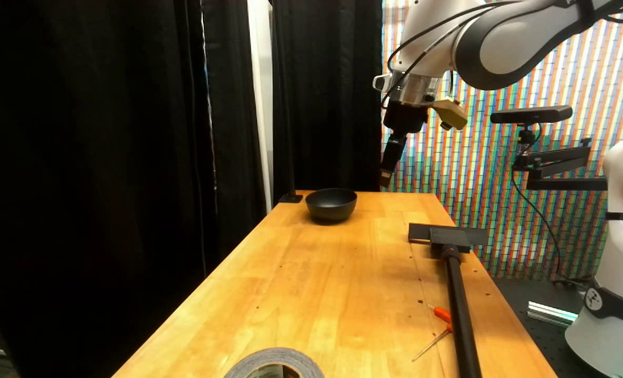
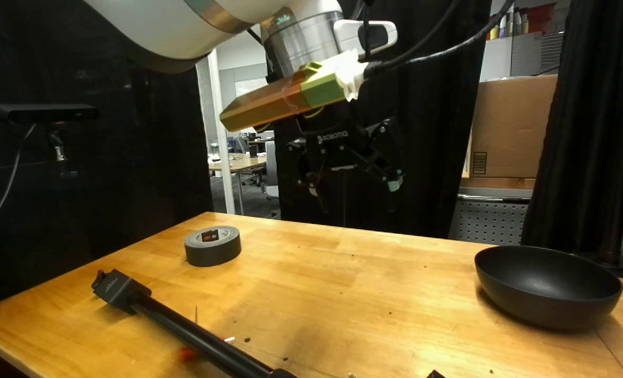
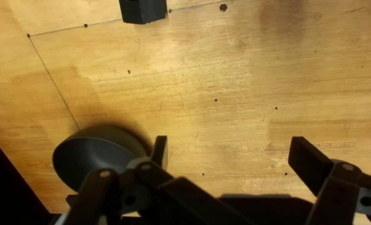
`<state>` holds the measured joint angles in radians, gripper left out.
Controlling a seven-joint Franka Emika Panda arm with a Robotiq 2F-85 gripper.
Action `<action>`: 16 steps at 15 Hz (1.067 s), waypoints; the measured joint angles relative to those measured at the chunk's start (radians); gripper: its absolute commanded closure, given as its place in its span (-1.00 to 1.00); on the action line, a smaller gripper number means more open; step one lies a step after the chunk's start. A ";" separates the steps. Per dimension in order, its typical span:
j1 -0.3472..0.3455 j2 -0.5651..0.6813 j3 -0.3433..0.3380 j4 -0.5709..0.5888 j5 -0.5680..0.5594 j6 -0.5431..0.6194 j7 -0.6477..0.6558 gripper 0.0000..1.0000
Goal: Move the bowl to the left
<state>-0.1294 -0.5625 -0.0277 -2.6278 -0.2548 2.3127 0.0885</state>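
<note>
The black bowl point(image 1: 331, 206) stands upright at the far end of the wooden table, near its left edge, in an exterior view. It is at the right end of the table in an exterior view point(image 2: 548, 294). In the wrist view the bowl point(image 3: 94, 153) is at lower left, partly hidden behind the left finger. My gripper point(image 2: 357, 202) hangs well above the table, apart from the bowl. It shows side-on in an exterior view point(image 1: 386, 177), up and to the right of the bowl. In the wrist view my gripper point(image 3: 229, 143) has its fingers wide apart with only table between them.
A grey tape roll point(image 2: 213, 252) lies at the opposite end of the table point(image 1: 317, 273). A long black pole with a flat plate point(image 1: 461, 310) lies along one side, beside red-handled screwdrivers point(image 1: 442, 315). A black post base point(image 1: 291, 198) stands close to the bowl.
</note>
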 measured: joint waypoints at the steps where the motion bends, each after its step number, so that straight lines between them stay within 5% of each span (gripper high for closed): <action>1: -0.001 0.014 -0.012 0.010 0.000 0.012 -0.020 -1.00; 16: -0.002 0.253 -0.139 0.214 0.054 0.056 -0.208 -1.00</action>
<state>-0.1312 -0.3100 -0.1666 -2.4140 -0.2012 2.3685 -0.1196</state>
